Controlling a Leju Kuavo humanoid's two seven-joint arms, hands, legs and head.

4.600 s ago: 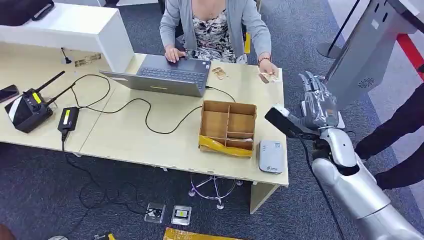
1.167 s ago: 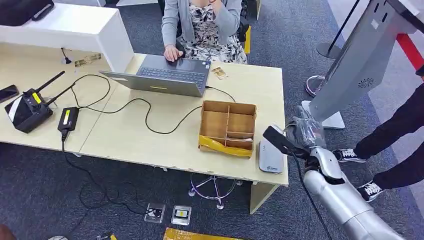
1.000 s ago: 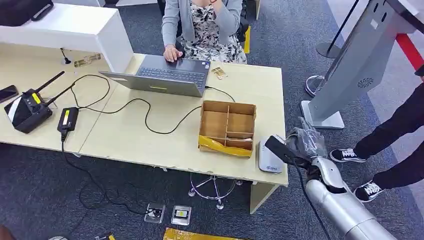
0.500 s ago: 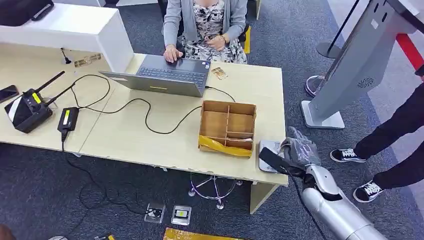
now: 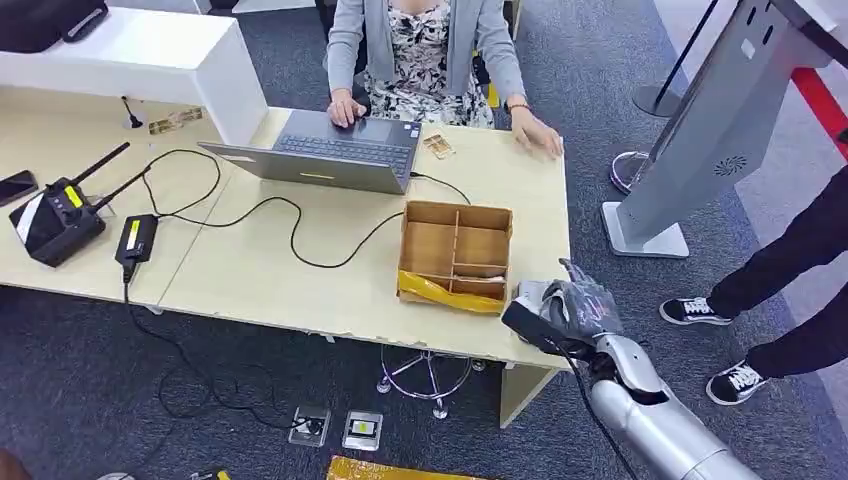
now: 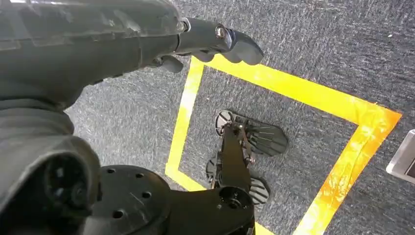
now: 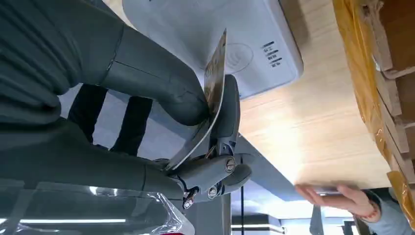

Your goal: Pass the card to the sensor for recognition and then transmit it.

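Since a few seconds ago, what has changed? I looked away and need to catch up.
The right hand came down from beside the kiosk toward the desk's near corner and now holds the card over the reader. The seated person's hand left the desk and returned. The box and laptop stayed put; the left hand hangs over the floor.

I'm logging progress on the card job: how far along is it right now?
Done: the right hand already pinches the card. In hand: it holds the card just above the grey sensor at the desk corner; whether it has been read cannot be told. Left: passing the card on, perhaps to the person seated at the desk.
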